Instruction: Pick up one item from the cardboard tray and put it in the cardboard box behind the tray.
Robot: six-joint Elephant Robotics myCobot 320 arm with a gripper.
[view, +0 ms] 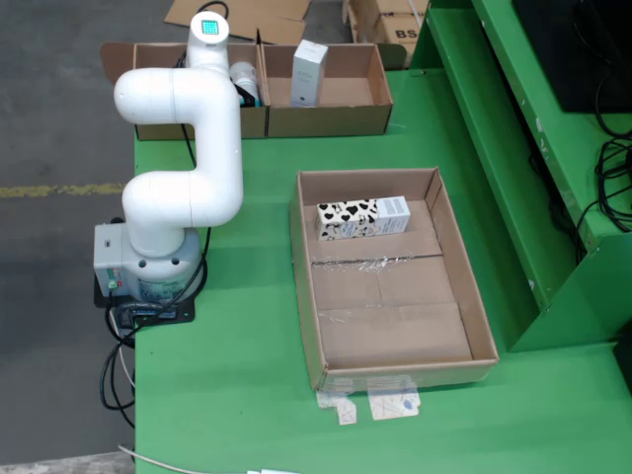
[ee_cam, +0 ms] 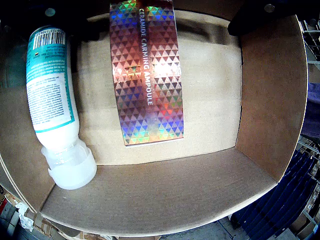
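Two cameras, one fixed and one riding.
One looked down over the bench (view: 247, 296); the other stared closely into the left box (ee_cam: 270, 100).

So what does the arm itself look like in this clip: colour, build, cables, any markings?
The arm is glossy white, made of fat rounded tube segments with capped joints. Its top end carries a small square teal display. It stands on a grey base fixed to a black plate, with black cables trailing off the green table. The gripper shows only as dark shapes along the top edge of the wrist view.
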